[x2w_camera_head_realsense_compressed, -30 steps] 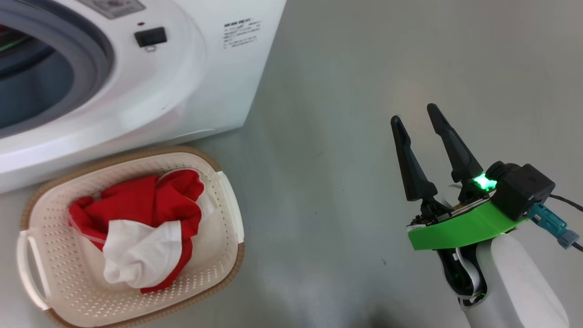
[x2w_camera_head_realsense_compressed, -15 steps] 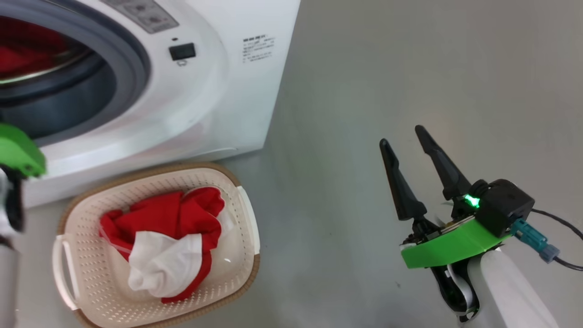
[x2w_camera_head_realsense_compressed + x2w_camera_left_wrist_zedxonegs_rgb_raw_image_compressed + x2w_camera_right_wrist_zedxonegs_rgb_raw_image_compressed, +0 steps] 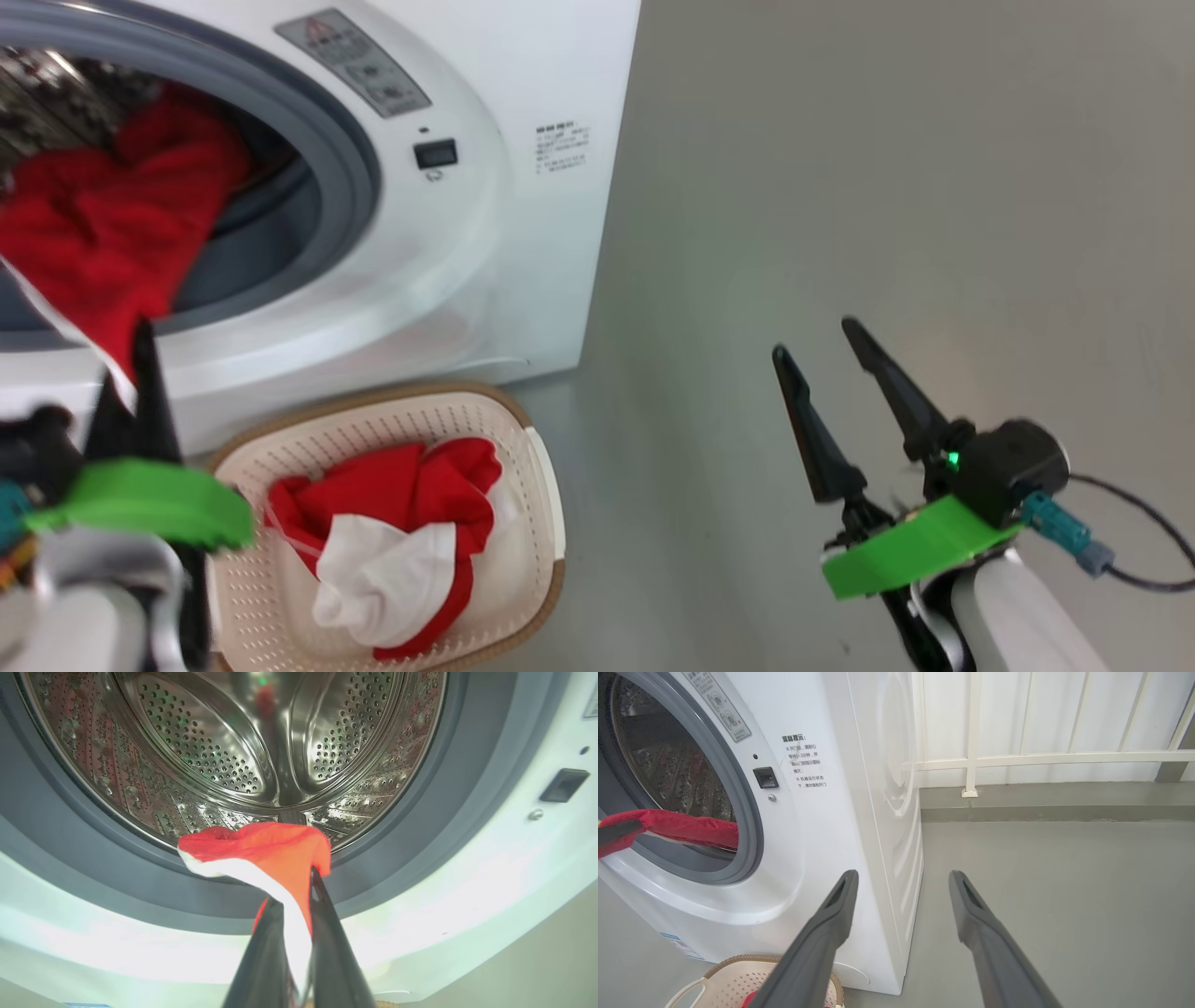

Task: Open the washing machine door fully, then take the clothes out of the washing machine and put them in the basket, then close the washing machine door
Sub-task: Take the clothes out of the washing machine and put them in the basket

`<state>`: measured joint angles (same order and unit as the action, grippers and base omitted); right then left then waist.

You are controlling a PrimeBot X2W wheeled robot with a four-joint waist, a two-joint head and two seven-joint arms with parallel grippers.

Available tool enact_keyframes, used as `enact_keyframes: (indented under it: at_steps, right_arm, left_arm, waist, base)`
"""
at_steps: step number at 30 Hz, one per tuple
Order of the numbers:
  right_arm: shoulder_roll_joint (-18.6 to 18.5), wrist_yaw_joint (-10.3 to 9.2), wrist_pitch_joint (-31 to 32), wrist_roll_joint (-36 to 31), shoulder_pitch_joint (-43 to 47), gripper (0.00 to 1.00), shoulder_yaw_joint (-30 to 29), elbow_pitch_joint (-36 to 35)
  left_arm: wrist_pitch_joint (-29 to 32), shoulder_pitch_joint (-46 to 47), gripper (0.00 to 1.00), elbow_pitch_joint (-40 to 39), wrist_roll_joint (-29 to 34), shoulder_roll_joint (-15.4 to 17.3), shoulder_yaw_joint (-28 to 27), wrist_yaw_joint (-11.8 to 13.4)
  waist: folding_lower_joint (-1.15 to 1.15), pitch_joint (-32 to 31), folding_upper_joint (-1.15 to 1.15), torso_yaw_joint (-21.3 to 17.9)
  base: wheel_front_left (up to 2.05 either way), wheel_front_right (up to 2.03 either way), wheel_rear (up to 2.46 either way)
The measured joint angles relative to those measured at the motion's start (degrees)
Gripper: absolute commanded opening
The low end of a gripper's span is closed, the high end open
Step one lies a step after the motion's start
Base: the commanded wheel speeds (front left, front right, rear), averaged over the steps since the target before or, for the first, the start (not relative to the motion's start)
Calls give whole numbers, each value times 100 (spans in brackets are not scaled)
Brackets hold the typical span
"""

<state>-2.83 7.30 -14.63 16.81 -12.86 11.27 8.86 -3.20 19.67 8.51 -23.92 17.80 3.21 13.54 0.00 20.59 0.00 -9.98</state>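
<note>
Left hand [image 3: 294,889] pinched shut on a red garment [image 3: 261,847], I have it half out of the washing machine [image 3: 485,233], basket [image 3: 551,495] waiting below; its tail could snag the grey ring [image 3: 359,187] and slip free. Right hand [image 3: 814,336] gapes empty.

A bare laundry corner, utilitarian rather than furnished. A white front-loading washing machine [image 3: 822,826] fills the left of the right wrist view, steel drum [image 3: 210,742] exposed, a notice in Chinese characters [image 3: 803,760] printed on its front. It stands on a smooth grey-green painted floor [image 3: 1064,882]. At the upper right a white panelled wall [image 3: 1064,714] with cream rails [image 3: 1041,759] rises above a low grey kerb [image 3: 1041,812]. Low in the head view, a perforated laundry basket [image 3: 551,504] holds red and white clothes [image 3: 411,485].
</note>
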Motion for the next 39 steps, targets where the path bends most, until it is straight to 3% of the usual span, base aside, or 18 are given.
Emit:
enact_keyframes:
  at_steps: [11,39]
  right_arm:
    - [0,0,0,-115,372,100,-49,102]
    - [1,0,0,-116,781,100,-331,107]
  left_arm:
    - [-505,-1076,0,-1120,143,-397,269,215]
    - [-925,-980,0,-3000,590,-47,119,316]
  waist:
    - [0,-626,0,169]
    - [0,-1308,0,457]
  base:
    - [0,0,0]
    - [0,0,0]
